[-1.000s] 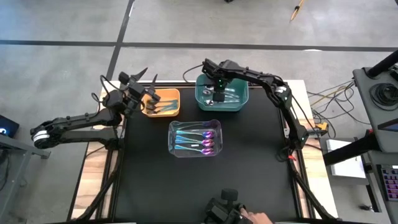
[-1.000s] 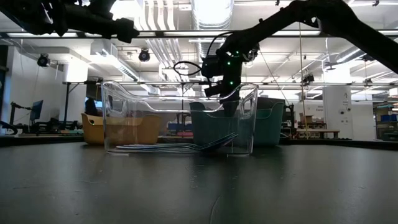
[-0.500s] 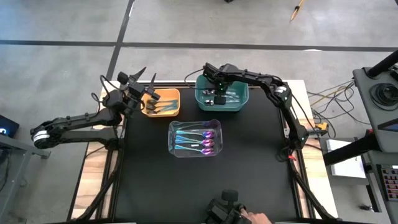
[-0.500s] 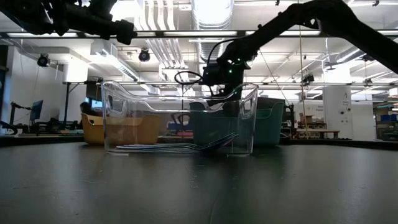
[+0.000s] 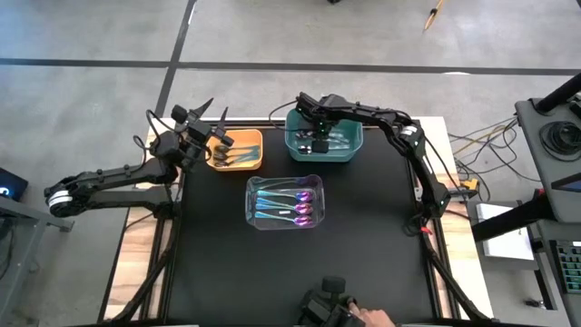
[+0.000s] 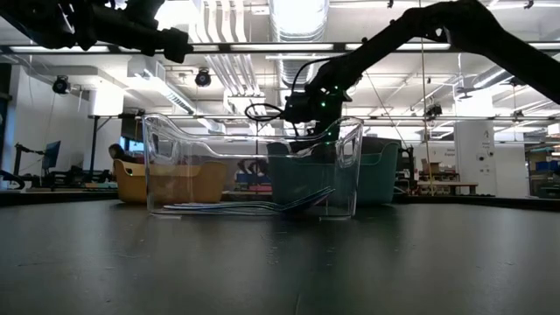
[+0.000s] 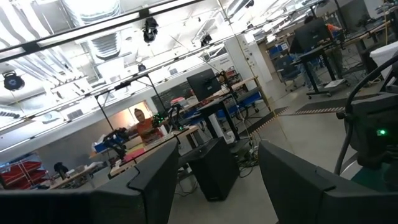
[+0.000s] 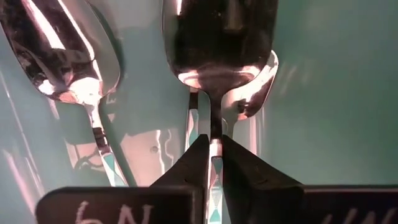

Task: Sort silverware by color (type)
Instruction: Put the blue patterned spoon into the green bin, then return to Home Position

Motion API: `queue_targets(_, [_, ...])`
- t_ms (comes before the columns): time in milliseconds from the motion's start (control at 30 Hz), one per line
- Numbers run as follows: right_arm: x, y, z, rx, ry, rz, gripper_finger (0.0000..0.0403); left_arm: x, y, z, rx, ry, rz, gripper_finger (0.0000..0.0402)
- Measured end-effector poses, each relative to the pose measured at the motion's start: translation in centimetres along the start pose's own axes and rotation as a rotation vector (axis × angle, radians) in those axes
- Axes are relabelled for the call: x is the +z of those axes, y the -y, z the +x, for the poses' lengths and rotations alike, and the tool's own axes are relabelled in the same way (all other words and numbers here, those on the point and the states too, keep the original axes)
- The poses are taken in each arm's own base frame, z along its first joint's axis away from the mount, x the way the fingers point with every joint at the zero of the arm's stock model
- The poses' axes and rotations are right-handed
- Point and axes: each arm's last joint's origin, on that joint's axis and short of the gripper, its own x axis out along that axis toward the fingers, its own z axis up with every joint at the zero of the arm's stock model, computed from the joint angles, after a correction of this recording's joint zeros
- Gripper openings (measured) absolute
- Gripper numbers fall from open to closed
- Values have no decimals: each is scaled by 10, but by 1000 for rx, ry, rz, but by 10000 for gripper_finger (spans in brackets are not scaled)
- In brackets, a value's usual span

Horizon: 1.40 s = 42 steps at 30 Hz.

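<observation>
High view: my right gripper (image 5: 320, 141) is down inside the teal bin (image 5: 353, 150), among silver spoons (image 5: 334, 138). Left gripper (image 5: 209, 118) hangs above the orange bin (image 5: 254, 163), fingers spread, nothing in them. Clear bin (image 5: 251, 204) mid-table holds the iridescent spoons (image 5: 289, 205).

Low view: right arm dips behind the clear bin's rim (image 6: 346, 129) (gripper itself hard to make out).

Right wrist view: my fingertips (image 8: 198, 158) pinch a silver spoon's handle (image 8: 214, 149) just below its bowl; a second spoon (image 8: 62, 56) lies beside it on the teal floor
</observation>
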Motion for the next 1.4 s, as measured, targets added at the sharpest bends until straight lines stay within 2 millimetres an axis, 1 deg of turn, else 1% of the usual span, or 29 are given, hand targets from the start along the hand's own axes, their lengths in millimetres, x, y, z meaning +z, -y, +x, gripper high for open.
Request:
queue_targets(133, [0,0,0,0,3,2,31,0,0,0,0,0,0,204])
queue_targets(500, [0,0,0,3,2,4,30,0,0,0,0,-1,0,204])
queue_targets(700, [2,2,-10,9,-1,52,31,0,0,0,0,0,-7,204])
queue_targets(800, [3,1,-15,15,-12,49,33,0,0,0,-1,0,-11,204])
queue_targets(900, [3,0,-17,16,-19,48,44,0,0,0,-1,0,-11,204])
queue_targets(1067, [5,-4,-17,15,-16,42,76,0,0,0,-1,0,-22,204])
queue_targets(1133, [6,-5,-18,15,-16,43,81,0,0,0,-1,0,-33,204])
queue_targets(1233, [5,-5,-26,9,-1,75,82,-2,1,0,-11,-13,-71,204])
queue_targets(1333, [6,-7,-43,27,43,97,77,-4,5,-1,-41,-39,-106,204])
queue_targets(1400, [7,-12,-54,67,89,102,74,-5,10,-4,-91,-55,-128,204])
